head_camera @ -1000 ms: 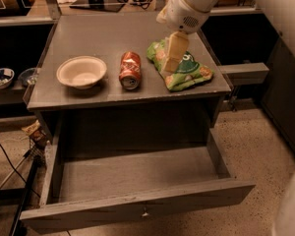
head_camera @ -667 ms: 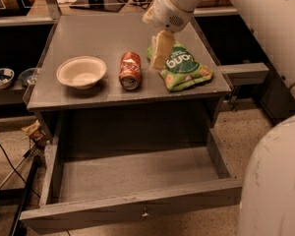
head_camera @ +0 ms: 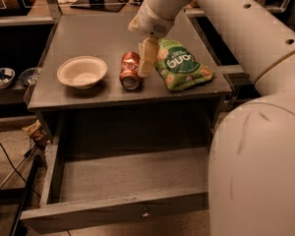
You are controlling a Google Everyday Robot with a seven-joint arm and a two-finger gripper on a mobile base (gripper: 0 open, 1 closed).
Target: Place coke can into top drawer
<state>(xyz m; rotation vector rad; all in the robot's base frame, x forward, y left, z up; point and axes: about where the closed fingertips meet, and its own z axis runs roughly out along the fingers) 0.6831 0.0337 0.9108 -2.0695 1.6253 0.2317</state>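
Start with the end effector [head_camera: 146,60]: hangs from the pale arm [head_camera: 246,28] over the middle of the tabletop [head_camera: 88,33], nearer the front edge than the back, tip low over the surface. Cannot tell whether released or clenched. Appears to carry nothing.

Find the coke can [head_camera: 130,70] just beside it, on the side toward the left edge, possibly touching; cannot say for sure. Lies on its side, not upright, long axis running roughly from back edge to front edge, a little skewed, one silver end turned to the front edge. Calls, most likely, for a small sideways shift toward the left edge, then a grip across the round body, not along its length.

Note the green snack bag [head_camera: 182,65] on the other side, toward the right edge, close against the end effector and near the can. Leaves little room on that flank. Note also the white bowl [head_camera: 82,72], apart from the can toward the left edge, giving freer room there.

As for the surface: flat, grey, smooth enough to let a can lying this way roll toward the left or right edge if nudged.

Below the front edge, see the top drawer [head_camera: 132,173] pulled open, floor bare, knob [head_camera: 145,212] at the centre of its front panel. Offers ample room for the can.
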